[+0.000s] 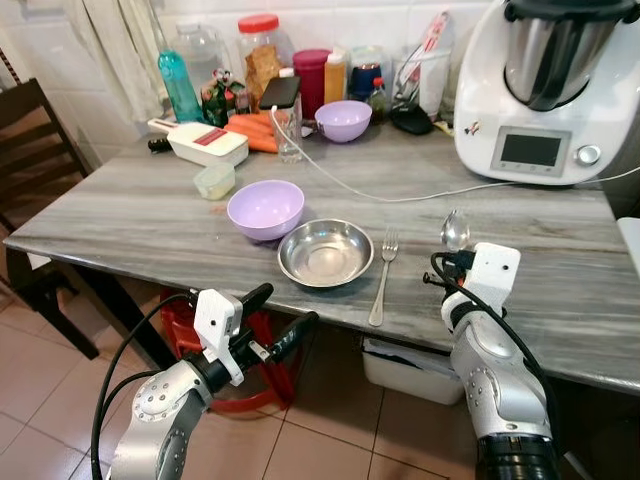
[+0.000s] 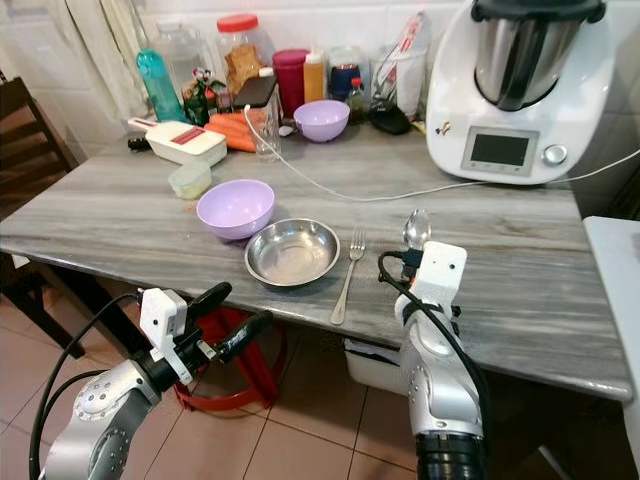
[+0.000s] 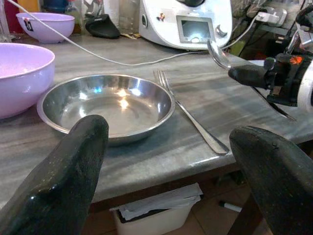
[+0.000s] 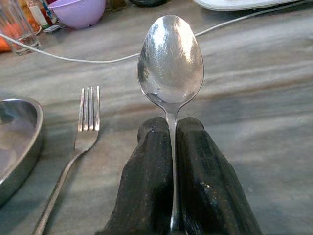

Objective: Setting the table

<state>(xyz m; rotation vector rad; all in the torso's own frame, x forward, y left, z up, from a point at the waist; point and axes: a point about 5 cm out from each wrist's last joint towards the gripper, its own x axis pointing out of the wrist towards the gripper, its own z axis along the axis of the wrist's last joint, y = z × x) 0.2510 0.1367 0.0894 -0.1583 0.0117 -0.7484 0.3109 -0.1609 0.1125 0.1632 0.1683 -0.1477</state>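
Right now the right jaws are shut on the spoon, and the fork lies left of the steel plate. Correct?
Not quite. The right gripper is shut on the spoon, but the fork lies right of the steel plate, as the left eye view shows.

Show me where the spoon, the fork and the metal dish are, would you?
spoon (image 4: 170, 61): right wrist view, on the middle of its bowl.
fork (image 1: 383, 276): left eye view, on the upper part of its handle.
metal dish (image 1: 325, 252): left eye view, on the flat bottom inside.
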